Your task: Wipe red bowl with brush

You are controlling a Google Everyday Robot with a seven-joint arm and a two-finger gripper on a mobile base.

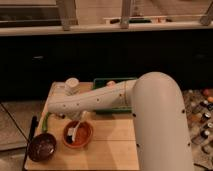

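The gripper (pixel 79 119) sits at the end of a thick white arm (pixel 100 100) that reaches in from the right and slants down toward the left, ending just above the far rim of the red bowl. Whether it is closed or parted cannot be told, because the arm's bulk hides it.

Directly below it, the brush (pixel 74 132) lies inside the red bowl (pixel 78 135), its white handle pointing up toward the gripper and its dark bristle end low against the bowl's inner floor. Whether the gripper is touching the handle cannot be made out. The red bowl is a round, shallow orange-red dish with a paler rim, resting on the near left part of a light wooden table (pixel 112 150).

Just left of the red bowl, close but apart from it, sits a darker maroon bowl (pixel 42 147) near the table's near left corner. A slim green handle (pixel 45 122) runs along the left side of the table, between the maroon bowl and the arm.

Farther back, a pale rounded container (pixel 71 86) stands near the table's far left edge, partly behind the arm. To its right, a green tray (pixel 102 81) shows beyond the arm, with a small orange object (pixel 111 83) inside it. A dark counter (pixel 105 50) spans the background.
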